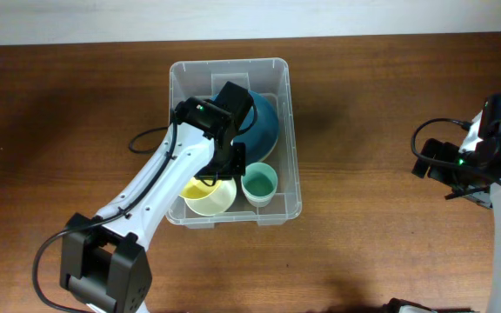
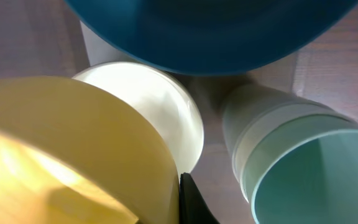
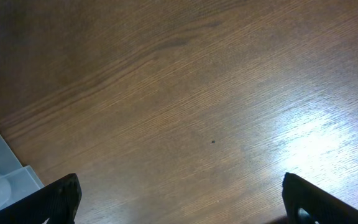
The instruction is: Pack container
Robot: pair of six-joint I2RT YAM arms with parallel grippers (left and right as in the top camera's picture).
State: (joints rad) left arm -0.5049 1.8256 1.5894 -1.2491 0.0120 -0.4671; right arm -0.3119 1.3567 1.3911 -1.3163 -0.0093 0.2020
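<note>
Overhead view showed the clear plastic container (image 1: 287, 130) standing in the middle of the brown wooden tabletop (image 1: 68, 113), its long sides running away from the robot. Inside it a dark blue bowl (image 1: 263, 126) filled the far half. A teal cup (image 1: 259, 184) stood in the near half, with a pale yellow cup held up beside it, both with their mouths up.

The left arm (image 1: 159, 187) reached in from the near left. Its end effector (image 1: 223, 174) was down inside the container, at the far rim of the yellow cup. In the left wrist view the yellow cup's wall filled the lower left. One dark finger (image 2: 190, 198) showed just beside that wall, on the outside. The other finger was hidden, but the end effector was closed on the cup's wall. Behind the yellow cup a glossy white round object (image 2: 166, 106) lay under the edge of the blue bowl, too close to the camera to identify.

The right arm (image 1: 481, 156) was well apart from the container, at the right edge. Its end effector (image 3: 185, 199) was spread wide over bare wood, holding nothing. A corner of the container showed at the lower left of the right wrist view.
</note>
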